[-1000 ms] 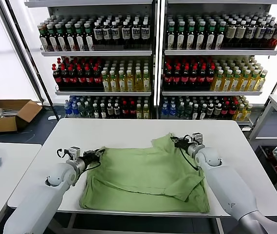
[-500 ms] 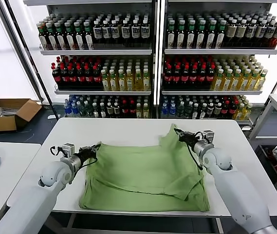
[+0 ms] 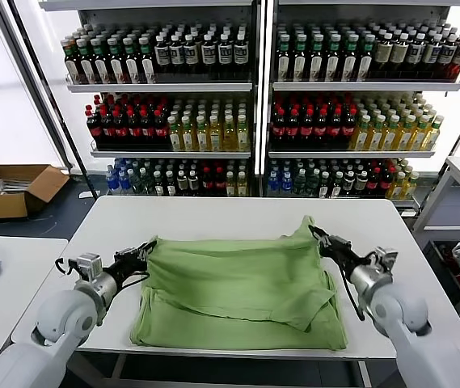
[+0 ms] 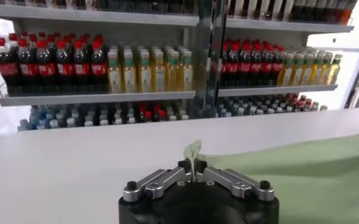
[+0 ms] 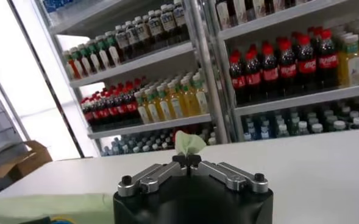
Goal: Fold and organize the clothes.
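Green shirt (image 3: 242,291) lies spread across the near half of the white table (image 3: 213,214), its far edge lifted at both corners. At 9 o'clock of the shirt, the left gripper (image 3: 142,253) has its jaws pinched tight on the far-left corner. At 2 o'clock, the right gripper (image 3: 320,236) is likewise closed on the raised far-right corner. Beyond the table at 12 o'clock stand shelves of bottles (image 3: 254,113).
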`<action>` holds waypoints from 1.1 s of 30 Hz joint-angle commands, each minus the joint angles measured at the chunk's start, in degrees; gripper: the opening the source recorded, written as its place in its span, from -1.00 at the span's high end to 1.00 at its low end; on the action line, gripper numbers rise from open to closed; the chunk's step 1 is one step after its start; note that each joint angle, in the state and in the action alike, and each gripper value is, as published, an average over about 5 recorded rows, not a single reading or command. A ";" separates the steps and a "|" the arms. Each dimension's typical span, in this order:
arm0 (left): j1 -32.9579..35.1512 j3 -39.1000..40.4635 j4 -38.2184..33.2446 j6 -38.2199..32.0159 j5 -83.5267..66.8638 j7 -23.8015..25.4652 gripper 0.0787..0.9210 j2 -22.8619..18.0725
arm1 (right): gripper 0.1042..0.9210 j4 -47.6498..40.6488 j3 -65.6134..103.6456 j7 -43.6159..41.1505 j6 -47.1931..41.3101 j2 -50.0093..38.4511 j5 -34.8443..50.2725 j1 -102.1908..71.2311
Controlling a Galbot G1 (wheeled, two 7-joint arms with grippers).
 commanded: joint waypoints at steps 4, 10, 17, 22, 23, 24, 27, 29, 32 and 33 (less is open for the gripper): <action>23.29 -7.21 -9.72 -0.53 5.31 0.71 0.97 -0.49 | 1.00 11.61 9.52 0.22 1.78 3.45 -7.54 -26.31; 23.17 -7.86 -8.98 0.70 6.89 0.62 0.97 -0.85 | 0.97 11.48 10.49 2.45 1.47 3.77 -7.76 -27.20; 24.21 -10.89 -11.77 2.66 6.05 -3.48 0.66 -1.04 | 0.52 8.88 17.07 -0.25 5.64 1.27 -6.55 -24.98; 27.05 -9.48 -14.84 0.21 5.75 -10.09 0.31 -4.16 | 0.18 6.31 22.28 -3.23 10.68 0.97 -4.34 -26.09; 27.27 -8.79 -15.07 -0.16 5.84 -10.83 0.25 -4.83 | 0.09 6.02 22.77 -3.67 11.22 1.12 -4.04 -26.57; 27.37 -8.03 -14.97 -0.41 6.16 -11.33 0.17 -5.63 | 0.03 5.73 23.01 -4.17 11.69 1.28 -4.00 -27.12; 26.84 -6.56 -13.10 -0.76 7.69 -11.56 -0.04 -7.55 | -0.18 5.12 23.03 -5.54 12.62 1.60 -4.38 -28.49; 26.04 -6.02 -11.37 -0.94 8.50 -11.60 -0.16 -8.42 | -0.33 5.14 22.84 -6.18 12.83 1.65 -4.47 -28.95; 25.04 -5.26 -9.64 -0.95 8.88 -12.16 -0.37 -9.43 | -0.54 5.61 22.49 -6.58 12.91 1.56 -4.45 -28.89; 24.86 -5.00 -9.34 -0.87 9.06 -12.37 -0.45 -9.79 | -0.60 5.79 22.35 -6.60 12.90 1.50 -4.43 -28.71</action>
